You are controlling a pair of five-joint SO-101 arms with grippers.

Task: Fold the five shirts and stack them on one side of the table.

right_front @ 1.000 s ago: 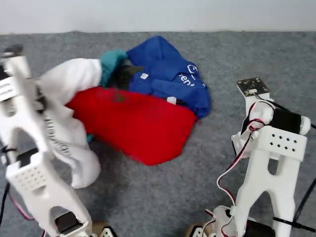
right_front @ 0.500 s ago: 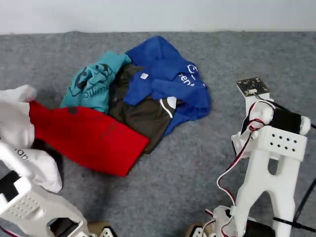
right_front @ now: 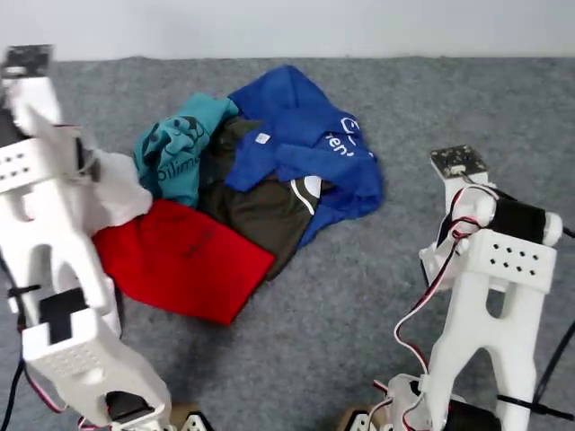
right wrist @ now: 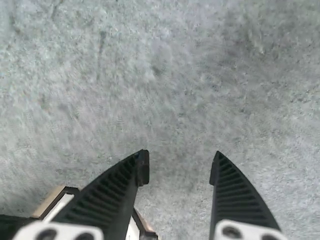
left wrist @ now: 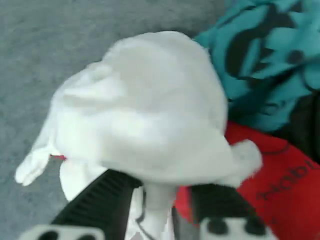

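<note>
my left gripper [left wrist: 157, 197] letting go of the bunched white shirt [left wrist: 145, 110] at the pile's left edge, I see red shirt [right_front: 180, 260], teal shirt [right_front: 175, 157], dark shirt [right_front: 260, 211], blue shirt [right_front: 305, 135] heaped unfolded mid-table, my right gripper [right wrist: 177, 170] spread wide over grey table [right_front: 449, 108]

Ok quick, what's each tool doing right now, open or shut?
Left tool: opening, letting go of the white shirt.
Right tool: open, holding nothing.

L fingers [left wrist: 102, 200] opening; R fingers [right wrist: 235, 195] apart (downward)
</note>
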